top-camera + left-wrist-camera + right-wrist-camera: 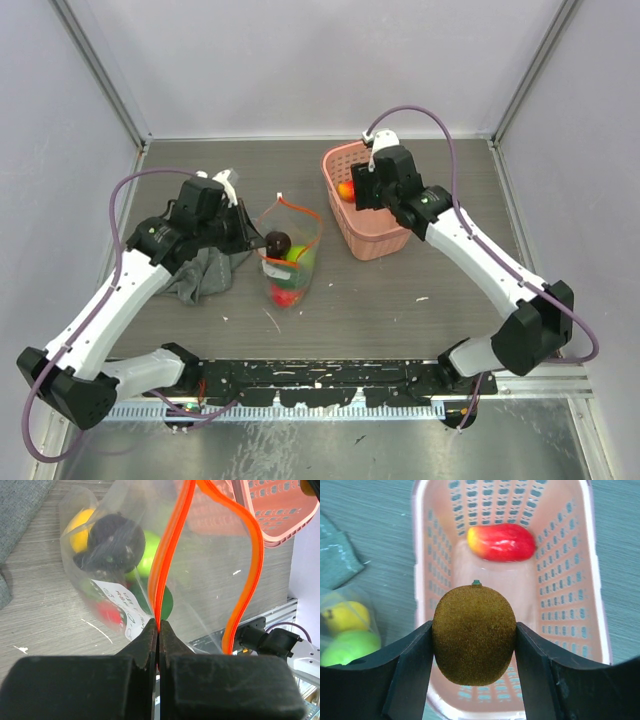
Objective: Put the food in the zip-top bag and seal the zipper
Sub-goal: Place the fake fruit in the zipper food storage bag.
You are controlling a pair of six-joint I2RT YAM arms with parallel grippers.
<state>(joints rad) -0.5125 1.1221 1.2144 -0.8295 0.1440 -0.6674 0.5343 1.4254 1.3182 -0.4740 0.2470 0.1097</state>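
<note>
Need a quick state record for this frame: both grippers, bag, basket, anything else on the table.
left gripper: shut on the red-orange zipper strip, bag mouth held open
right gripper: clamping a brown fuzzy kiwi above the pink plastic basket
clear zip-top bag: holds dark, yellow, green and red food pieces; unsealed
basket contents: one red-yellow fruit
grey cloth: on table, left of the bag

Brown kiwi (473, 632); pink basket (561, 605); red-orange zipper (168, 555).

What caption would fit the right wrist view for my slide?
Right fingers hold a kiwi over the pink basket, which contains one red-yellow fruit.
</note>
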